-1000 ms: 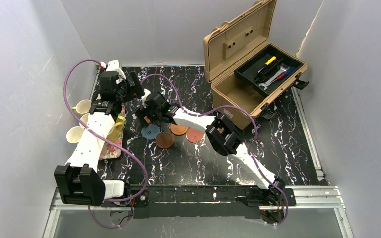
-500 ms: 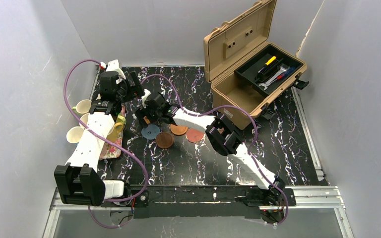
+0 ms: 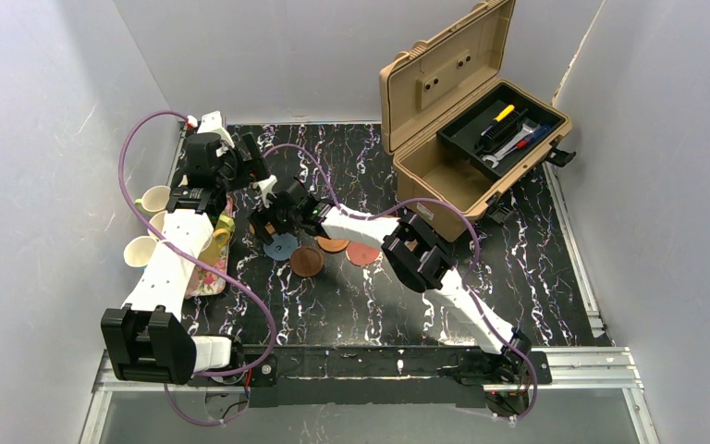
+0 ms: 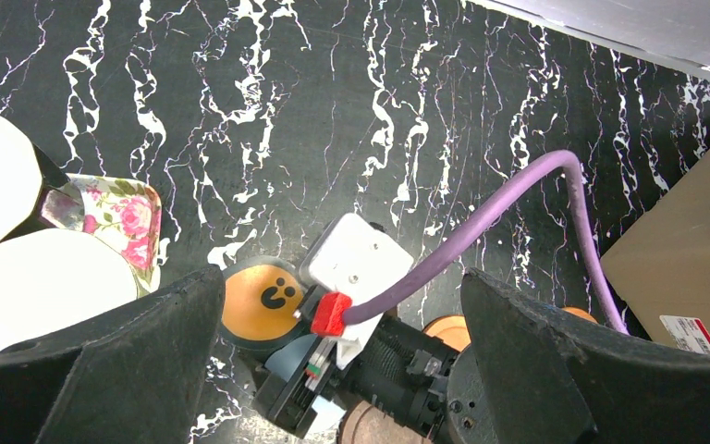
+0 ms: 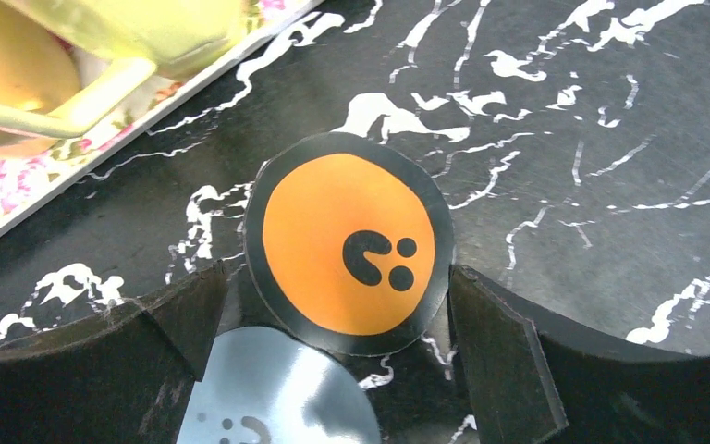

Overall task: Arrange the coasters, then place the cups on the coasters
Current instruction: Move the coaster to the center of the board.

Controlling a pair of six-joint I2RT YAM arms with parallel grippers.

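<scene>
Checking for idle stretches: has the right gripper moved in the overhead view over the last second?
Yes, slightly: the right gripper has slid toward the near edge, now overlapping more of the grey-blue coaster.

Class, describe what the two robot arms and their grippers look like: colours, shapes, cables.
Both the left arm and right arm have white boxy links and black joint housings. A purple cable runs along each; the right one's ends in a red plug. The fingers are broad, matte black and wedge-shaped.
</scene>
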